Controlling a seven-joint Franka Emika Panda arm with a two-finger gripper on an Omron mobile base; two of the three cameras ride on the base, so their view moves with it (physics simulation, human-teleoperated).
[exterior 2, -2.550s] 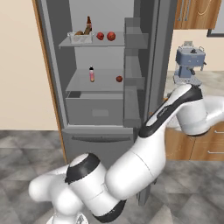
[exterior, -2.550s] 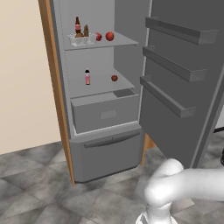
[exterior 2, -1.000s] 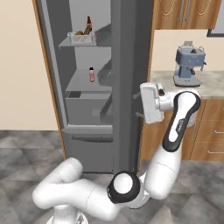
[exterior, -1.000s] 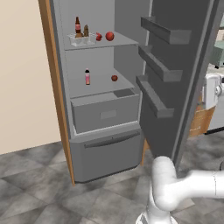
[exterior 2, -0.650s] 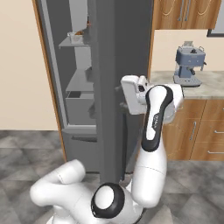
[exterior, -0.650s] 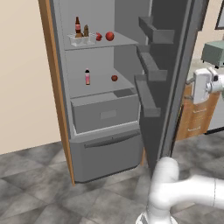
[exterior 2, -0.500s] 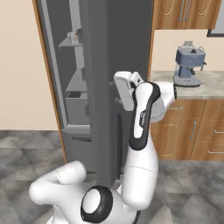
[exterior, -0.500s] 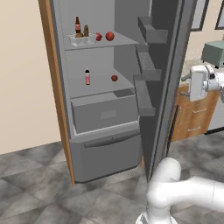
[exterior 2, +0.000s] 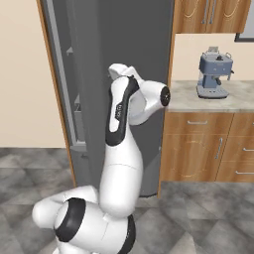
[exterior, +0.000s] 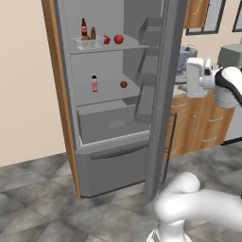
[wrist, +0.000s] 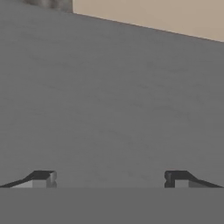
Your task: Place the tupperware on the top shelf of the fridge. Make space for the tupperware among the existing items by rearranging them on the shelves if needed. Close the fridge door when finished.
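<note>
while door [exterior: 163, 94] half shut, gripper [wrist: 109, 177] spread against it.

coffee mkr [exterior 2: 215, 74] – on counter [exterior 2: 225, 101]

One fridge [exterior: 113, 160] is counted, its door [exterior: 163, 94] seen edge-on. Inside the fridge, two shelves are made out: the top shelf [exterior: 124, 47] and one lower shelf [exterior: 111, 97]. One tupperware [exterior: 86, 44] is tallied on the top shelf, at its left end. One dark brown bottle is counted behind that tub, and one smaller brownish food item in it. Two red fruits [exterior: 113, 39] are logged to the tub's right, and one more red fruit [exterior: 123, 84] on the lower shelf, three in all. One pink bottle [exterior: 94, 82] is noted there too. One drawer [exterior: 111, 124] is seen beneath. One coffee machine [exterior 2: 215, 74] is counted right of the fridge.
</note>
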